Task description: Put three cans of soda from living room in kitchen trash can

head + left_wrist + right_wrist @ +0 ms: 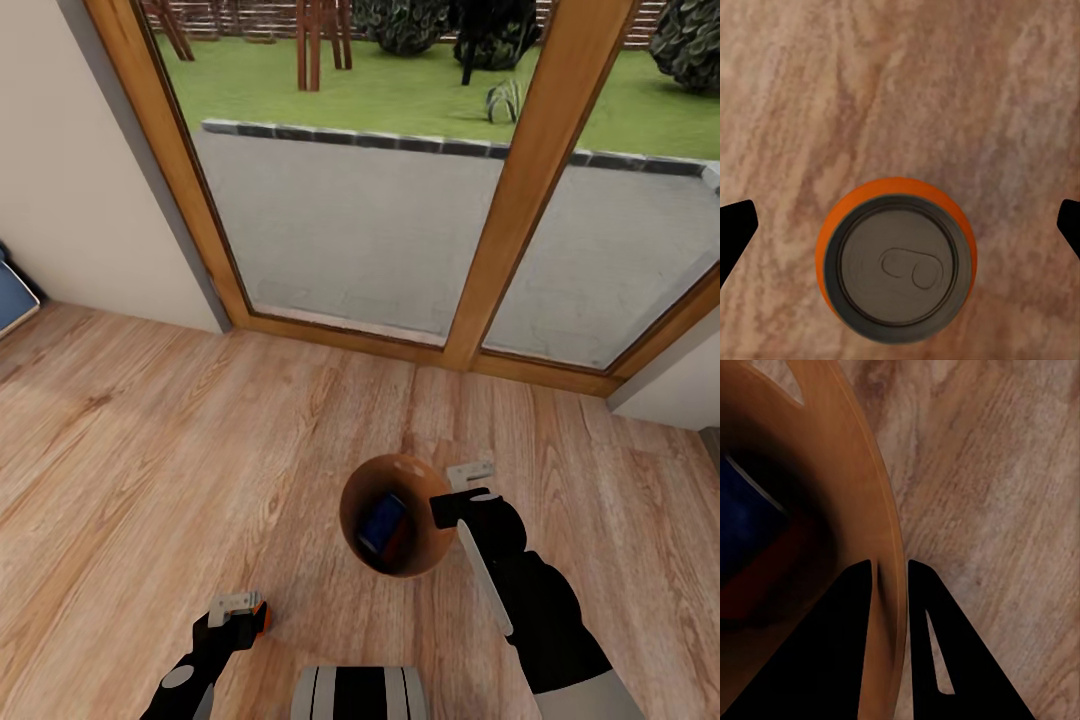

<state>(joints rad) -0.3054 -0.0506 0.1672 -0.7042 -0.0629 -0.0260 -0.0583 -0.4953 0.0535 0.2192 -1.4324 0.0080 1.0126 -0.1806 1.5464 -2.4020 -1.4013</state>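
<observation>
Wood floor (150,450); orange can (898,259) between left hand (900,232) fingers.

Tan-brown tash can (400,480) tilted above the wood floor — dark blue soda can (383,523) inside, orange can (897,259) upright.

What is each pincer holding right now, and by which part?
The right pincer grips the bin by its rim, one finger inside and one outside. The left pincer is open around the orange can, fingers well clear of it.
</observation>
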